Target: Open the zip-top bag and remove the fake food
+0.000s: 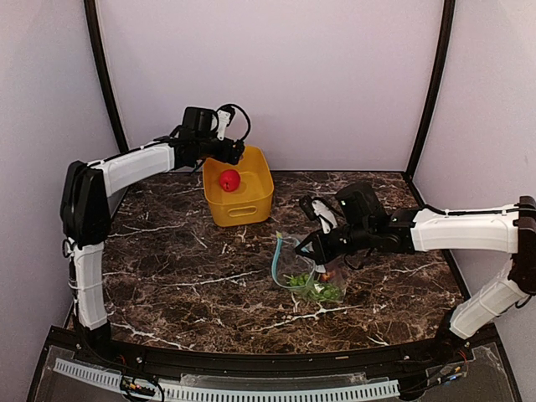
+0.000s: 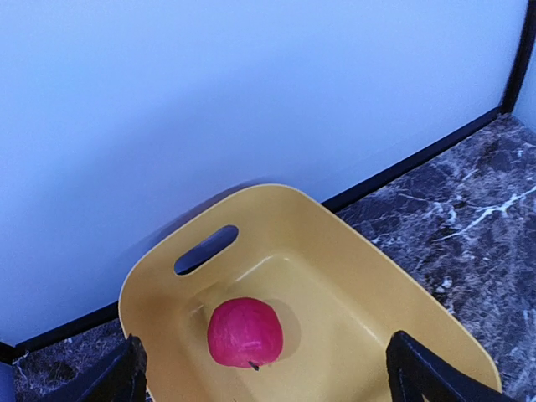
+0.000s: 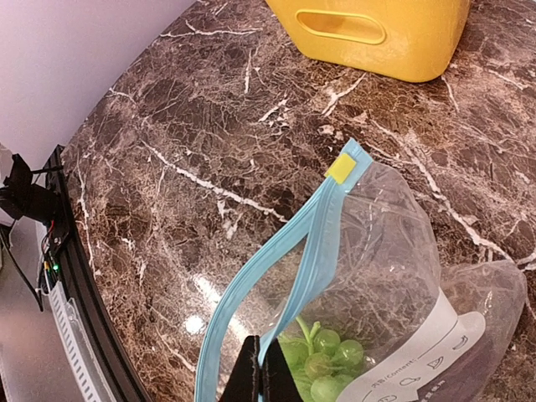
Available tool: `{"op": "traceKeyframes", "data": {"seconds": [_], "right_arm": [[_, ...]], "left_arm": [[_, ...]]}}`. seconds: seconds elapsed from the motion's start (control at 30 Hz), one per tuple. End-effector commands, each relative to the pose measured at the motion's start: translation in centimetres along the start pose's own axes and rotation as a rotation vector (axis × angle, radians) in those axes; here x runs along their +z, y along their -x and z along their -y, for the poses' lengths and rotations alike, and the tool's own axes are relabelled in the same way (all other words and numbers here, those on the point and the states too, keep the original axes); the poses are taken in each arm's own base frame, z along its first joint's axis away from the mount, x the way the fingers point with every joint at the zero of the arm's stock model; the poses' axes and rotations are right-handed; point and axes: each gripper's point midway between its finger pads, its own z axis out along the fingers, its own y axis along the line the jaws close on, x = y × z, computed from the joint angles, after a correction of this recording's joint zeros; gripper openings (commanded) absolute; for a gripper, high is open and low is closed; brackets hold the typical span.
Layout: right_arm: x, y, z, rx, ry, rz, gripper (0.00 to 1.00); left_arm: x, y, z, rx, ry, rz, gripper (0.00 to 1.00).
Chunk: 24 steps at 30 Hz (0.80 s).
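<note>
The zip-top bag (image 1: 295,270) lies at mid-table with its teal zip strip (image 3: 276,251) parted and its mouth gaping. Green grapes (image 3: 325,362) sit inside it, beside the white label (image 3: 435,347); they also show in the top view (image 1: 311,287). My right gripper (image 3: 262,373) is shut on one lip of the zip strip and shows in the top view (image 1: 318,249) at the bag's right. The red fruit (image 2: 244,332) lies in the yellow bin (image 2: 352,243). My left gripper (image 2: 268,389) hangs wide open and empty above it. The dark purple piece is not visible.
The yellow bin (image 1: 251,197) stands at the back centre of the marble table, near the back wall. The black table rim (image 3: 84,285) runs along the near edge. The left arm (image 1: 134,163) reaches in from the front left.
</note>
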Motion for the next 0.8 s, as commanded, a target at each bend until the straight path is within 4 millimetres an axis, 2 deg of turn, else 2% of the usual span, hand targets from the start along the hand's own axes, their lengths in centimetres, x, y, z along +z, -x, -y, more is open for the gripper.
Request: {"op": "traceKeyframes", "data": {"seconds": [0.0,0.03,0.07,0.17,0.2,0.23,0.27,0.3,0.33,0.4,0.43,0.47,0.5,0.53,0.6,0.63,0.67,0.77], "right_arm": [[-0.1,0.6,-0.7,-0.012,0.049,0.017,0.00],[0.0,0.6,-0.8,-0.012,0.056,0.015,0.00],[0.0,0.6,-0.9,-0.014,0.063,0.016,0.00],[0.0,0.9,-1.5,-0.030,0.091,0.022,0.00],[0.1,0.9,-1.6,-0.037,0.099,0.021,0.00],[0.1,1.0,-1.8,-0.043,0.106,0.019,0.00],[0.1,1.0,-1.9,-0.048,0.110,0.016,0.00],[0.1,1.1,-2.0,-0.054,0.116,0.016,0.00],[0.1,1.1,-2.1,-0.057,0.120,0.013,0.00],[0.1,1.1,-2.4,-0.066,0.135,0.010,0.00],[0.1,1.1,-2.5,-0.067,0.141,0.010,0.00],[0.0,1.1,-2.6,-0.072,0.147,0.010,0.00],[0.0,1.1,-2.7,-0.075,0.150,0.009,0.00],[0.0,1.2,-2.8,-0.075,0.155,0.012,0.00],[-0.1,1.4,-3.2,-0.080,0.173,0.021,0.00],[-0.2,1.4,-3.4,-0.082,0.187,0.026,0.00],[-0.2,1.5,-3.6,-0.084,0.197,0.032,0.00],[0.3,1.6,-3.9,-0.077,0.214,0.027,0.00]], "left_arm": [[-7.8,5.5,2.1,-0.045,-0.159,0.276,0.99],[-8.9,4.1,2.6,-0.048,-0.184,0.265,0.99],[-9.8,4.4,3.2,-0.058,-0.216,0.300,0.99],[-12.5,2.0,5.3,-0.048,-0.291,0.297,0.99],[-13.1,1.5,6.5,-0.022,-0.310,0.298,0.99],[-14.0,0.2,7.2,0.010,-0.314,0.285,0.99],[-14.7,-0.1,8.6,0.033,-0.331,0.299,0.99],[-15.5,-1.6,9.3,0.063,-0.340,0.288,0.99],[-16.3,-1.8,10.5,0.076,-0.356,0.307,0.99],[-17.3,-5.4,12.2,0.091,-0.413,0.281,0.99],[-18.3,-5.5,12.5,0.084,-0.434,0.301,0.99],[-18.8,-7.4,13.5,0.088,-0.479,0.291,0.99],[-20.0,-7.5,14.4,0.089,-0.521,0.313,0.99],[-20.8,-8.7,14.7,0.093,-0.540,0.318,0.99],[-22.3,-10.6,16.5,0.124,-0.590,0.329,0.99],[-23.3,-10.9,17.9,0.152,-0.616,0.351,0.99],[-23.5,-12.5,18.7,0.169,-0.633,0.331,0.99],[-24.7,-14.3,21.4,0.207,-0.699,0.331,0.95]]}}
